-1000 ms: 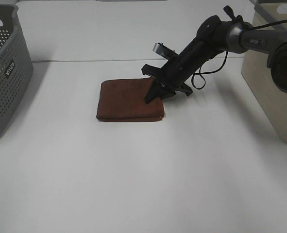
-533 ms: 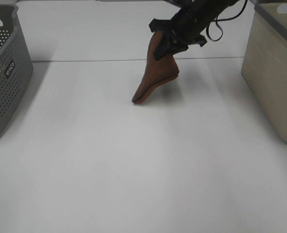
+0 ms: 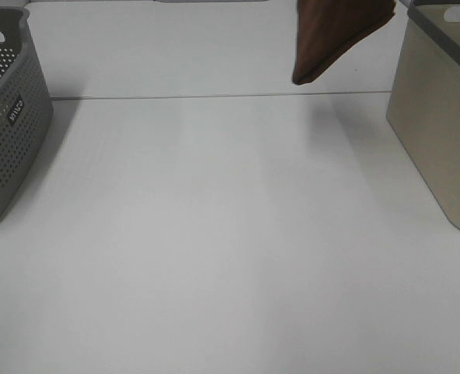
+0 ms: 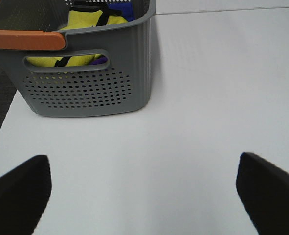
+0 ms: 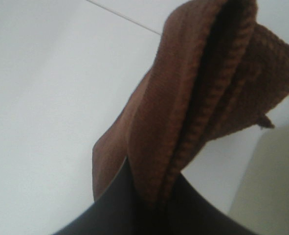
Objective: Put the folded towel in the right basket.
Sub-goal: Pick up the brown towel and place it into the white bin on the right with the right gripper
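Note:
The folded brown towel (image 3: 335, 35) hangs high above the table at the back right, just left of the beige right basket (image 3: 440, 117). Its top and the right gripper are cut off by the top edge of the exterior view. In the right wrist view my right gripper (image 5: 149, 205) is shut on the towel's folded edge, and the towel (image 5: 193, 98) dangles from it over the white table, with the beige basket wall (image 5: 276, 181) beside it. My left gripper (image 4: 144, 191) is open and empty above the table, near the grey basket.
A grey perforated basket (image 3: 4, 117) stands at the left edge. In the left wrist view it (image 4: 85, 93) holds yellow and purple cloth. The white table (image 3: 214, 234) spreads between the two baskets.
My right gripper has lifted the towel from the table and carried it up and to the right, toward the beige basket. The arm has left the top of the exterior view.

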You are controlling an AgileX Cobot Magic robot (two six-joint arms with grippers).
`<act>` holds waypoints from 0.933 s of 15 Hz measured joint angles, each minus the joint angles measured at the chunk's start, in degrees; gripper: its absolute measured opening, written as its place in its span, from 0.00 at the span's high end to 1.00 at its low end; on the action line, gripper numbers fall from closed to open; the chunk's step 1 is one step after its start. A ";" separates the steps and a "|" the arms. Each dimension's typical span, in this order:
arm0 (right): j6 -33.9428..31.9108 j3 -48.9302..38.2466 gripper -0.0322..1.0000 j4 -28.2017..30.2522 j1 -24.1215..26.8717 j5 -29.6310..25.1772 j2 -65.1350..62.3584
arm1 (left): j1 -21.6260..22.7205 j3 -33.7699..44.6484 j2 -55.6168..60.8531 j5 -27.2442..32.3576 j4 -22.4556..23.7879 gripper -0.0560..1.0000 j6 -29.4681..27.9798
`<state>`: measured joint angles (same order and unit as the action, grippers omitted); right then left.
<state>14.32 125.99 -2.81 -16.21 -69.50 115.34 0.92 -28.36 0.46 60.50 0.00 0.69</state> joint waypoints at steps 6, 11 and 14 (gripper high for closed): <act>-4.41 0.00 0.89 0.23 13.69 -0.52 -7.85 | 0.00 0.00 0.00 0.00 0.00 0.02 0.00; -4.41 -3.67 0.89 -6.13 27.10 -0.52 -8.94 | 0.00 0.00 0.00 0.00 0.00 0.02 0.00; -4.07 -11.06 0.89 -6.47 28.13 -0.40 -8.88 | 0.00 0.00 0.00 0.00 0.00 0.02 0.00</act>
<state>10.26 114.94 -9.28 11.92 -69.90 106.46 0.92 -28.36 0.46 60.50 0.00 0.69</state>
